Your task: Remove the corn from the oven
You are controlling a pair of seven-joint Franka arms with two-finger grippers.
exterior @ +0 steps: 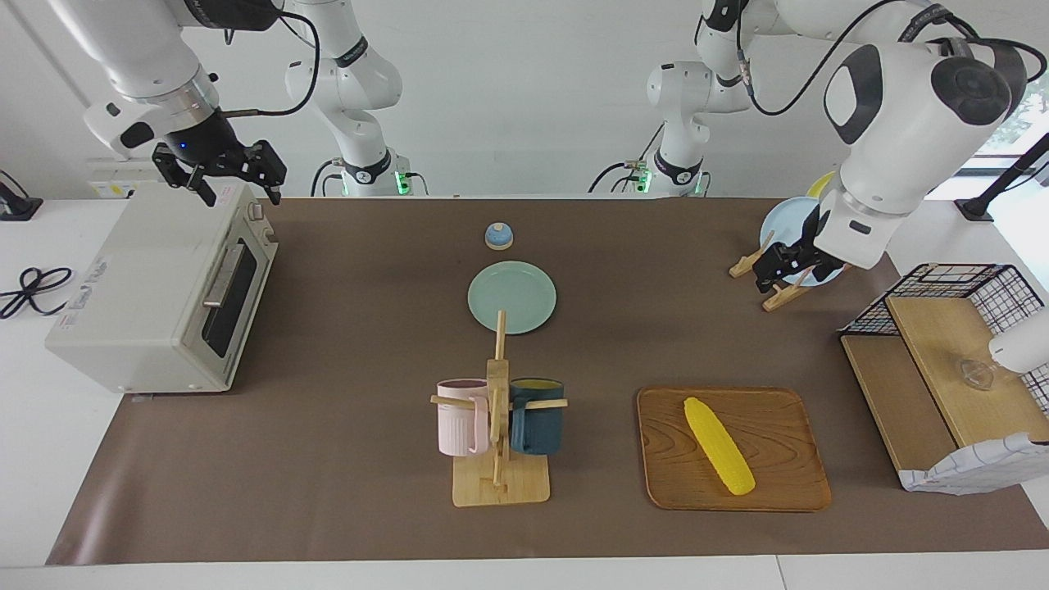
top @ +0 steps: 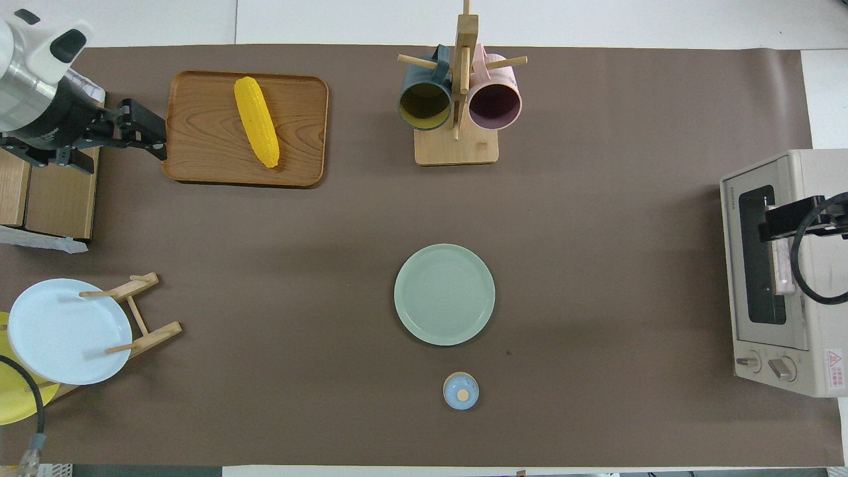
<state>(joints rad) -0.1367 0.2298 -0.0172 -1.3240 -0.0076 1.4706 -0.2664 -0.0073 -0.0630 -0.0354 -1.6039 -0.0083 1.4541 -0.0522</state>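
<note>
The yellow corn (exterior: 719,445) (top: 256,130) lies loose and slantwise on a wooden tray (exterior: 778,475) (top: 199,132), far from the robots toward the left arm's end of the table. The off-white oven (exterior: 147,287) (top: 782,278) stands at the right arm's end with its dark glass door closed. My left gripper (exterior: 784,269) (top: 147,127) hangs open and empty in the air over the mat beside the tray. High over the oven's top, near its middle, my right gripper (exterior: 236,182) is open and holds nothing.
A wooden mug rack (exterior: 498,426) carries a pink and a dark blue mug beside the tray. A green plate (exterior: 512,297) and a small blue bell (exterior: 499,236) sit mid-table. A stand with a pale blue plate (top: 63,338), a wire basket and a wooden shelf (exterior: 942,360) crowd the left arm's end.
</note>
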